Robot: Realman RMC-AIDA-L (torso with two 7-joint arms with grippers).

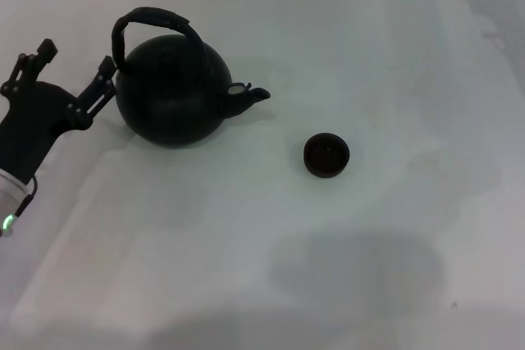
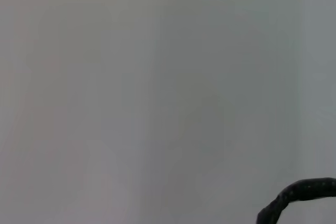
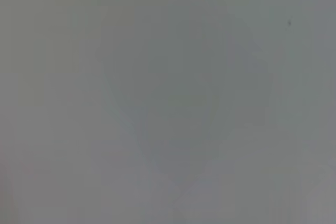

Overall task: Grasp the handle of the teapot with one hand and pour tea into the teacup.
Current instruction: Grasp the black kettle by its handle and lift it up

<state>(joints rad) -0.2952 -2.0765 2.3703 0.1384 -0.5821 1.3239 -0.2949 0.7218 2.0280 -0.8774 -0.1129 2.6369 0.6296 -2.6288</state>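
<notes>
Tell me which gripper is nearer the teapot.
Left. The left gripper is open just beside the teapot, on the side away from its spout; the right gripper is out of view.

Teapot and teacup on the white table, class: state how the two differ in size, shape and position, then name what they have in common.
Size: the teapot is far larger than the teacup.
Shape: the teapot is a round ball with a spout and an arched handle; the teacup is low, bowl-like, with no handle.
Position: the teapot sits beside the open left claw; the teacup stands apart, on the spout's side.
Shared: both are dark and upright on the table.
</notes>
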